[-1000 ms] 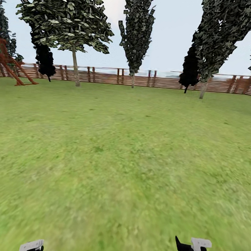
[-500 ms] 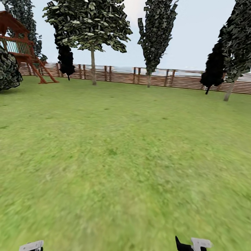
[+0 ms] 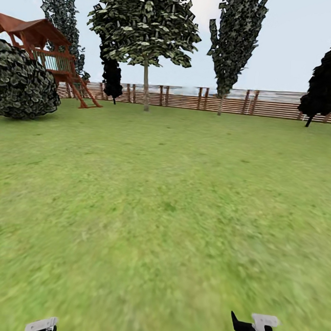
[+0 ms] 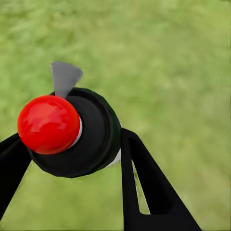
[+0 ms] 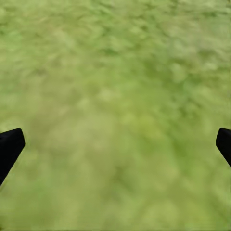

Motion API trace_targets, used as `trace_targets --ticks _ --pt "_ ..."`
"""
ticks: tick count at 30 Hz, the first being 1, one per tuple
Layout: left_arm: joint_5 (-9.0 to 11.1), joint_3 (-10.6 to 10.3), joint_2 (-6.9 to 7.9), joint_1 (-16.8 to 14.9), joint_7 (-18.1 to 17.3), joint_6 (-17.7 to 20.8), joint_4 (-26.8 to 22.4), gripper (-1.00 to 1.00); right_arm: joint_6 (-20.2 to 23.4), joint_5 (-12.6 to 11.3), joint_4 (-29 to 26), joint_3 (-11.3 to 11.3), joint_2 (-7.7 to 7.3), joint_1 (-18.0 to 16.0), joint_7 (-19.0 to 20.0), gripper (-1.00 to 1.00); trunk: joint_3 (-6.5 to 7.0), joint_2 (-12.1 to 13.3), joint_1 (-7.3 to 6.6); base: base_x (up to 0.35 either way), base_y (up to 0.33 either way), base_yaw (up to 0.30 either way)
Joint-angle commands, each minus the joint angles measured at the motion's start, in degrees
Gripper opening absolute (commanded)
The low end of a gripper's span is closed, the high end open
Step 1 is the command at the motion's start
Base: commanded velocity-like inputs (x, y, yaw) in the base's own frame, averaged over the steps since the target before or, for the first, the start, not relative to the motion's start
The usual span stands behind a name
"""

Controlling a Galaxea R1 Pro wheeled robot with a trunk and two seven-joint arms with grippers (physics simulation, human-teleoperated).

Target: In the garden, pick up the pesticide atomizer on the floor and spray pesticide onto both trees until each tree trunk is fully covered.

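With the sprayer [image 4: 72, 132] gripped in my left claw [image 4: 72, 159], right claw [image 5: 115, 144] wide and empty, I'd steer gently toward the pale-leaved tree [image 3: 145, 91].

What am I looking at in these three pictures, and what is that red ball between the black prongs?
These are computer-rendered views from a wheeled robot with two arms, steered by a person. The big picture comes from a camera on its head, looking over a grass lawn toward a wooden slat fence, a leafy tree, a round bush and a red-brown play structure. At the bottom edge you see parts of its two arms.

The other two pictures come from cameras near each pincer. The left pincer is closed around a dark round object with a shiny red knob and a grey nozzle, probably the pesticide atomizer, seen end-on. The right pincer is wide open and empty, with blurred grass beneath it.
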Motion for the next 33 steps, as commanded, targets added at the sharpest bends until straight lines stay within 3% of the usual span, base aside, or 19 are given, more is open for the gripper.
trace_targets --ticks 1,15,33 --pt "0.3 0.4 0.0 0.0 -0.5 -0.1 0.1 -1.0 -0.2 0.3 -0.1 -0.5 0.06 -0.1 0.5 1.0 -0.11 0.0 0.02 0.319 0.128 0.258" --pt "0.3 0.4 0.03 0.0 -0.5 -0.1 0.1 -1.0 -0.2 0.3 -0.1 -0.5 0.06 -0.1 0.5 1.0 -0.84 0.0 0.02 0.319 0.123 0.248" --pt "0.3 0.4 0.25 0.0 -0.5 -0.1 0.1 -1.0 -0.1 0.4 -0.3 -0.5 -0.3 0.1 0.6 1.0 -0.89 0.0 0.02 0.32 0.097 0.012"
